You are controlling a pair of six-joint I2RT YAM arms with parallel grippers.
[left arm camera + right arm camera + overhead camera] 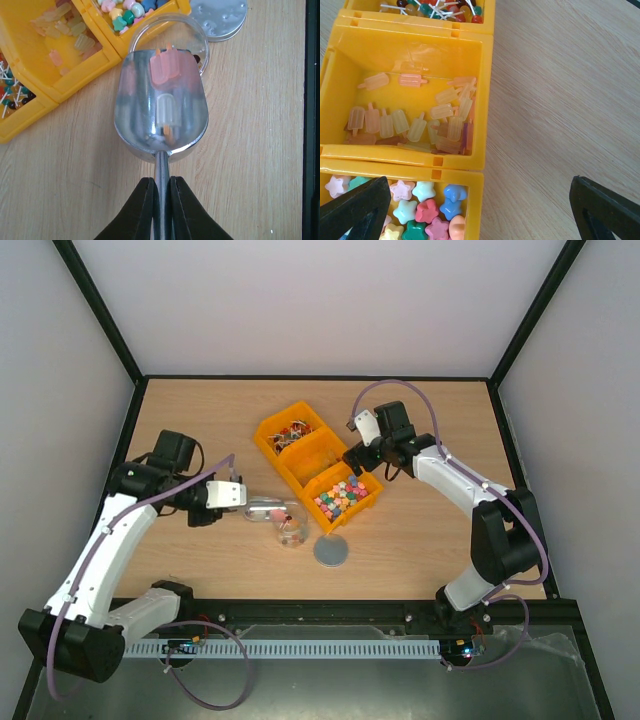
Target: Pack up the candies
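Candies (341,499) are mostly lying in the yellow plastic three-compartment bin (262,436) from above, few in the clear round tub (292,544): packing is barely beginning. Left wrist: left gripper (161,182) is pinching the silver metal scoop (135,120), loaded, over the tub. Right wrist: right gripper (479,190) is hovering wide open, empty.

Left arm (105,540), right arm (455,475): white link shells, black joint housings, black bases. Mauve cable (185,483) loops behind each hand. Left hand (161,186), right hand (480,205): black fingers, tapered wedges.
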